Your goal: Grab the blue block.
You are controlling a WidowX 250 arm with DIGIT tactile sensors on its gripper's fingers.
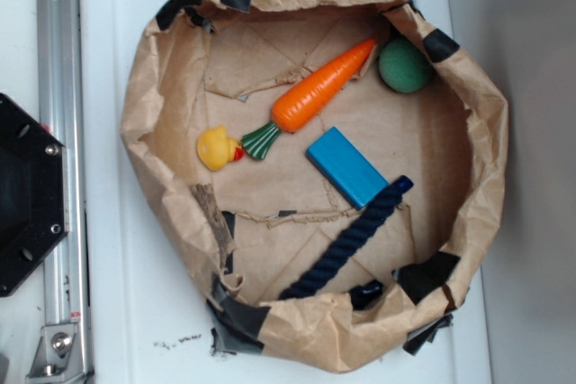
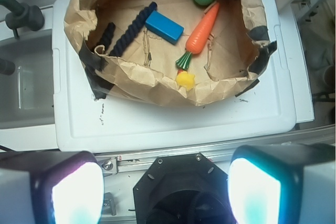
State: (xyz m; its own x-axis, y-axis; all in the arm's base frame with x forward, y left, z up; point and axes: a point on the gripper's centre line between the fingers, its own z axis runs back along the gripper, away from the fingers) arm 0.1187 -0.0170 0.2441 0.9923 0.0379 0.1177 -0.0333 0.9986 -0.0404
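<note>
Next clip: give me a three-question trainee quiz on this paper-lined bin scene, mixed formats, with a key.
1. True or false: the flat sky-blue rectangular block lies touching one end of the dark navy twisted rope.
2. Multiple choice: which object sits nearest the leafy end of the orange plastic carrot? A) green foam ball B) yellow rubber duck C) the rope
3. Fill in: in the wrist view, the gripper stands ___, with nothing between its fingers.

Key: 1 true; 2 B; 3 open
</note>
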